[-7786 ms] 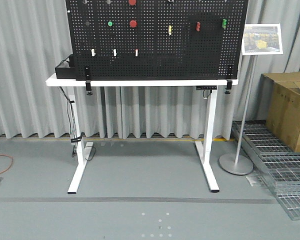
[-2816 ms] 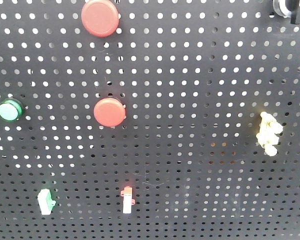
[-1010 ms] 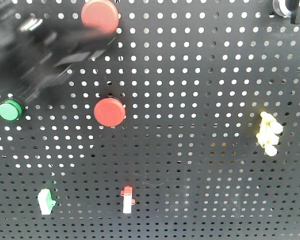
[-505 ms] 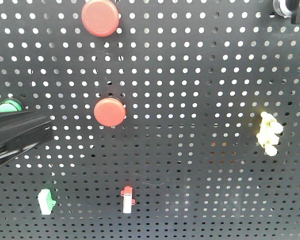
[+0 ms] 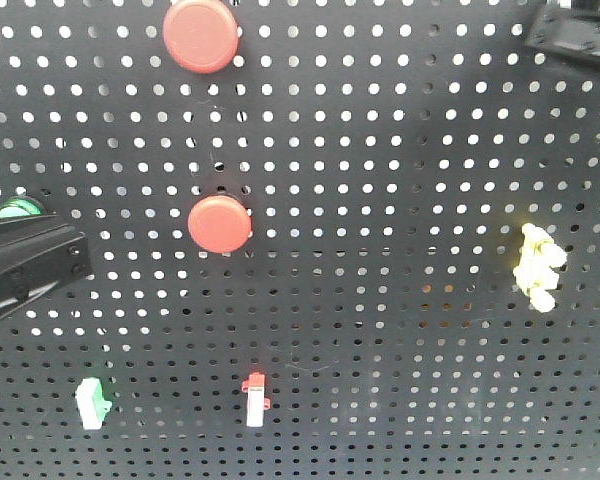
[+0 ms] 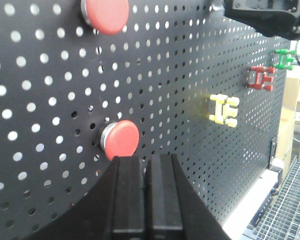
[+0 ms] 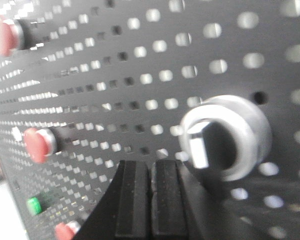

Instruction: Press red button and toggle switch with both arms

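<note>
On the black pegboard the larger red button point(image 5: 200, 35) sits at the top, with a smaller red button point(image 5: 219, 223) below it. My left gripper point(image 5: 78, 250) comes in from the left edge, partly covering the green button point(image 5: 20, 209). In the left wrist view the left gripper point(image 6: 146, 161) is shut and empty, its tips just below the smaller red button point(image 6: 121, 140); the larger red button point(image 6: 106, 15) is well above. My right gripper point(image 7: 150, 166) is shut and empty, just lower left of a silver-ringed switch with a black knob point(image 7: 225, 137). The right arm point(image 5: 575, 30) hides that switch in the front view.
Two small white toggle switches, one green-tipped point(image 5: 92, 402) and one red-tipped point(image 5: 253, 398), sit low on the board. A yellow clip point(image 5: 535, 265) is at the right. Red point(image 6: 261, 78) and green point(image 6: 285, 57) clips are farther right.
My left gripper swung from the upper left down to the green button's level, then drew back slightly left. My right arm has come in at the top right, covering the silver switch.
</note>
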Robot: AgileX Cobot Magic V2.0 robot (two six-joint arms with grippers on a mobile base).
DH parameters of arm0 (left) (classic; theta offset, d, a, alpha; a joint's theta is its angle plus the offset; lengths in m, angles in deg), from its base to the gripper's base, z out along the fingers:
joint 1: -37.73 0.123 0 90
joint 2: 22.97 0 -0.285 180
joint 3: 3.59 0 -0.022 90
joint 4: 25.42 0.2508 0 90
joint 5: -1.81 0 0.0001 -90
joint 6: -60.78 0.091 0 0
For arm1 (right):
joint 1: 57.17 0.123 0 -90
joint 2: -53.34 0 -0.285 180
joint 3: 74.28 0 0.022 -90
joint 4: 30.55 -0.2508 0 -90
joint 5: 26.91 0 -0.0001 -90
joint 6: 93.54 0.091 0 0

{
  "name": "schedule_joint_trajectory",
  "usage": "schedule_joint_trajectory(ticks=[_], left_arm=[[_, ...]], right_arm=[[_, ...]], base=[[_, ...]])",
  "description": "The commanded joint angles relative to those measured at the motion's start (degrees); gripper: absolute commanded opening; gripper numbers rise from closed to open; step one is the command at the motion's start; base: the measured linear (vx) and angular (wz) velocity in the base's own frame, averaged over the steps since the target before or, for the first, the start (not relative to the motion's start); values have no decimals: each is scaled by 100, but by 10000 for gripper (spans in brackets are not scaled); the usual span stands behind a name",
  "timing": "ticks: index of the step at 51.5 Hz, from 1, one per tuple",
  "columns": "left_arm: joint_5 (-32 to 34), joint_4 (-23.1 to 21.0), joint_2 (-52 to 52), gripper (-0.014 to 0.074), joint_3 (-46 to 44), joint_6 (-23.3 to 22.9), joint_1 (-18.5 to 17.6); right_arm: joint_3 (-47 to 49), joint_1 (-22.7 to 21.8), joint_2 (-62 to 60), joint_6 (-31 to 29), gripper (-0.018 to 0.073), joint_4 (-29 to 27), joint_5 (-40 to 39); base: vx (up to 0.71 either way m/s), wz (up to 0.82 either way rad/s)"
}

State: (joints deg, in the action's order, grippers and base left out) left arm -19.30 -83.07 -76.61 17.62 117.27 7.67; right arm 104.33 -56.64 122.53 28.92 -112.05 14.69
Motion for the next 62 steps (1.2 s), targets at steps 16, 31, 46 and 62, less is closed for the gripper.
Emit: schedule_joint_trajectory(ticks=[16, 31, 46, 62], left_arm=[[361, -204, 42, 2, -152, -63, 22], [361, -204, 42, 2, -152, -63, 22], [361, -204, 42, 2, -152, -63, 22], [298, 11, 42, 2, -145, -95, 22]], right_arm=[[192, -10, -74, -92, -3, 643, -1015], [192, -10, -74, -81, -3, 1090, -1481], [192, -10, -74, -82, -3, 1235, -1966], [-535, -10, -485, -92, -3, 1249, -1343]], base=[[0, 0], [0, 0], [0, 0], [0, 0]])
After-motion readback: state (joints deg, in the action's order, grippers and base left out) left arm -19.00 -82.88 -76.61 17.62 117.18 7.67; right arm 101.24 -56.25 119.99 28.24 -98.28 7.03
